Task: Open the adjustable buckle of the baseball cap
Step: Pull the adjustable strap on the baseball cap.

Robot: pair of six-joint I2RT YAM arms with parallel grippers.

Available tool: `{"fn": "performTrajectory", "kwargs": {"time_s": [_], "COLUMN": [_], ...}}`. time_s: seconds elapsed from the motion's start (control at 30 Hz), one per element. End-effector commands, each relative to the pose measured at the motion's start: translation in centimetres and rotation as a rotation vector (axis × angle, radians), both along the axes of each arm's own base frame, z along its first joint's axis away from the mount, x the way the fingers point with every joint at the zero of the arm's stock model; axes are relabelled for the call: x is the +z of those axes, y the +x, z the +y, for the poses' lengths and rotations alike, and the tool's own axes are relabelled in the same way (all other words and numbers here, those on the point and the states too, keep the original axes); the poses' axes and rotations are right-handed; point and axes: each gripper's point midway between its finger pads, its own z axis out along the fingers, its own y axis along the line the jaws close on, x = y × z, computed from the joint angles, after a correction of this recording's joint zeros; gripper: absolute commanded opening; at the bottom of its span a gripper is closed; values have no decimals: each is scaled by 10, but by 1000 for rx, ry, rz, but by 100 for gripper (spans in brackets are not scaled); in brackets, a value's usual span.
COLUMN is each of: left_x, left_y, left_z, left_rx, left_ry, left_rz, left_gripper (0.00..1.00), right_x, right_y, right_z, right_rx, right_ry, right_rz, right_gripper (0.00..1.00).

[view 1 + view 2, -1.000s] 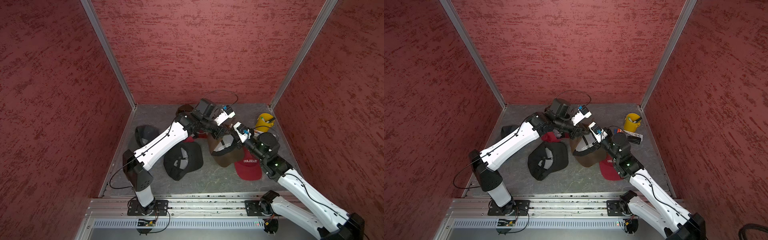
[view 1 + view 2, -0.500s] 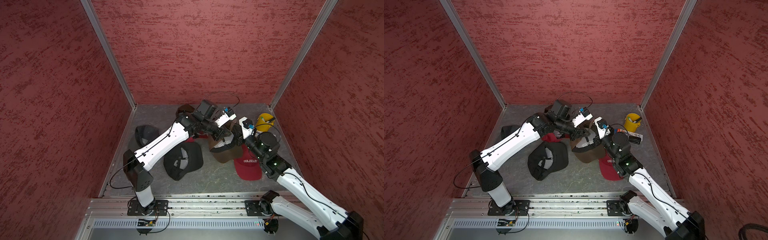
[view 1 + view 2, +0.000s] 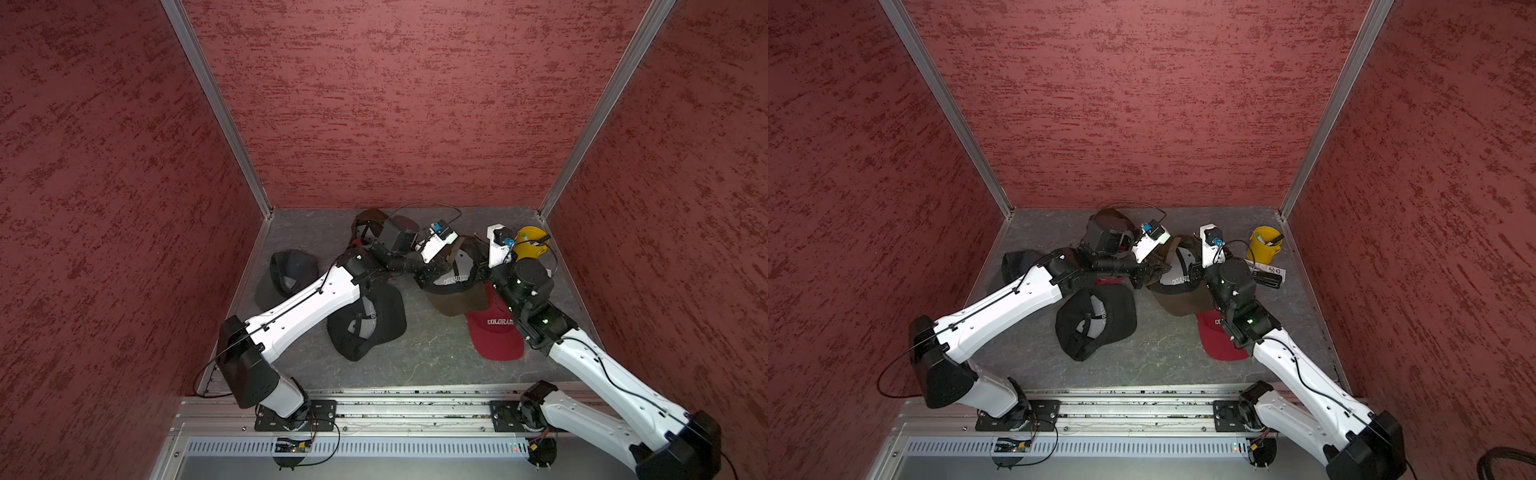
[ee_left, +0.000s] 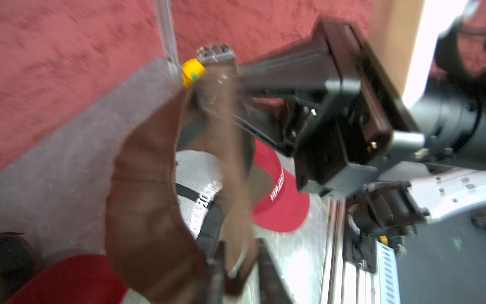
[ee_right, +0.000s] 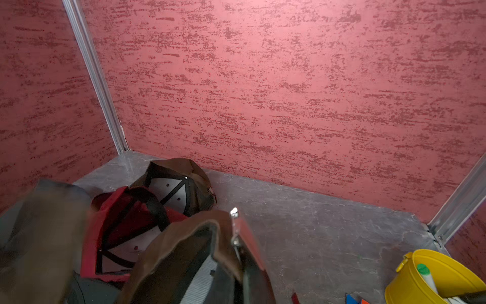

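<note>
Both top views: brown fabric baseball cap [image 3: 456, 298] sits just behind the red COLORADO cap [image 3: 496, 336], between the arms. Left wrist: left gripper [image 4: 240, 244] jaws spread around the limp brown strap [image 4: 231, 158]. The right gripper [image 4: 215, 89] pinches it under the metal buckle [image 4: 215, 52]. Right wrist: cloth looks light and floppy, buckle stiff. Best hold is the strap beside the buckle.

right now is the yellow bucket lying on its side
No, the yellow bucket stands upright by the back corner, open top facing up.

Mottled red walls [image 3: 395, 104] with silver corner posts [image 3: 215, 104] stand behind and either side of the left pincer [image 3: 432, 274], a grey marbled desk [image 3: 436, 357] beneath it.
</note>
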Motion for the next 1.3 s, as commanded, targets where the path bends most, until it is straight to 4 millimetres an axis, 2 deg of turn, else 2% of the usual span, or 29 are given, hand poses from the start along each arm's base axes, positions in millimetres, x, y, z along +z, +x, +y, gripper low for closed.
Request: {"fn": "performTrajectory", "kwargs": {"time_s": [0.0,0.13,0.3,0.47,0.6,0.73,0.87,1.0,1.27], "left_x": [33,51,62,48,26,13,6,0,-8], "left_y": [28,38,25,3,-15,-23,-21,-11,12], "left_z": [3,12,17,9,-12,-37,-59,-78,-92], "left_rx": [143,267,329,341,273,244,250,279,335], "left_ry": [-118,-186,-239,-248,-289,-308,-329,-352,-403], "left_rz": [-89,-147,-211,-238,-247,-271,-329,-361,-334], "left_gripper": [54,61,62,62,63,65,68,70,74], "right_x": [37,51,58,70,86,98,107,113,115], "right_y": [4,9,17,24,22,22,23,23,14], "right_z": [-9,-13,-17,-26,-33,-34,-34,-34,-41], "right_rx": [-56,-89,-134,-202,-225,-226,-228,-226,-230], "right_ry": [128,226,305,378,435,455,469,487,518], "right_rz": [-38,-28,-11,-10,-42,-64,-71,-76,-88], "right_gripper": [0,0,0,0,0,0,0,0,0]}}
